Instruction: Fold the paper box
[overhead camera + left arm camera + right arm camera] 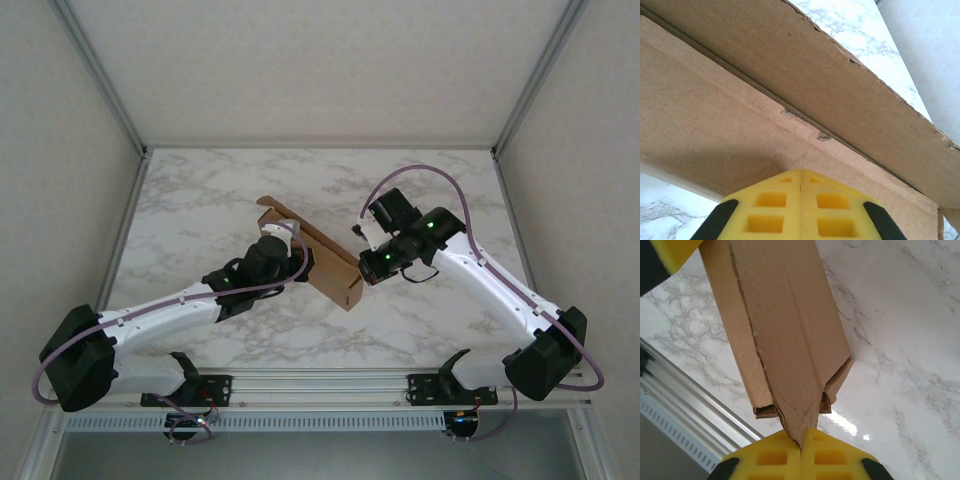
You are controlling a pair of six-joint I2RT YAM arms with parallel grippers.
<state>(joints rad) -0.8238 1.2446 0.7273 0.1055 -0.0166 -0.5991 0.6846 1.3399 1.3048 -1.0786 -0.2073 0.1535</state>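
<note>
The right gripper [801, 437] is closed on the paper box [785, 330]. Its two yellow fingers [835, 460] meet at the tips, and a pointed corner of brown cardboard runs down into the seam between them. From that pinch the box stretches straight away from the gripper as a long, narrow, partly folded piece. Its open end, just beyond the fingertips, shows a flap bent down on either side. Under the box and to the gripper's right lies the marbled tabletop [890, 340]. To the gripper's left runs an aluminium rail [690, 390] at the table's edge.

The left gripper [800, 175] is closed too, its yellow fingers [770, 205] pressed together. Their tips sit right against a broad cardboard panel of the box [790, 100], which spreads above and ahead of them. A second layer with a ragged die-cut edge lies further off. Whether any cardboard is caught between these fingers cannot be told.

From above, the box [315, 255] hangs tilted between the two grippers, lifted over the middle of the tabletop [200, 200]. The left gripper [288, 240] is at its long side and the right gripper [362, 268] at its near end.
</note>
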